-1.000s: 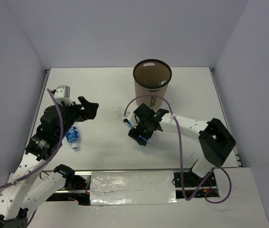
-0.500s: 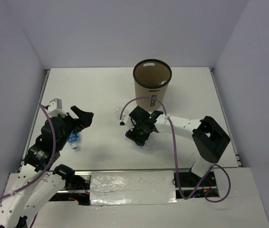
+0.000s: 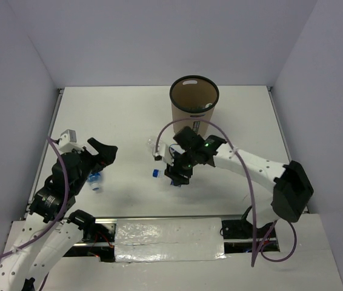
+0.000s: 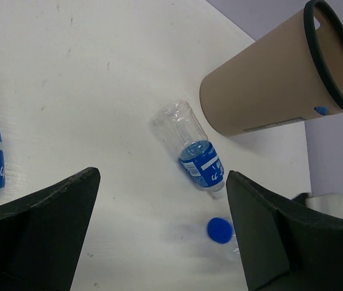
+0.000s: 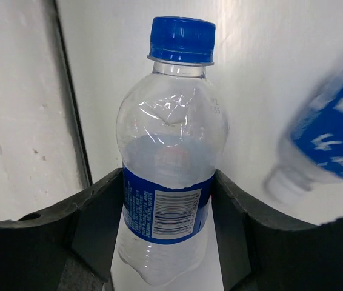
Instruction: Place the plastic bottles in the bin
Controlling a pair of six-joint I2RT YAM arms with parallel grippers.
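Over the bench (image 3: 123,109) centre, the right gripper (image 5: 167,182) clamps a blue-capped bottle (image 5: 171,139) at its label; lift it above the bin (image 3: 183,118) rim before releasing. The left gripper (image 4: 159,182) gapes empty.

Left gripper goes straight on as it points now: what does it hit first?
Likely the blue-label bottle beside the bin, since it lies ahead of the left gripper. Depth is unclear.
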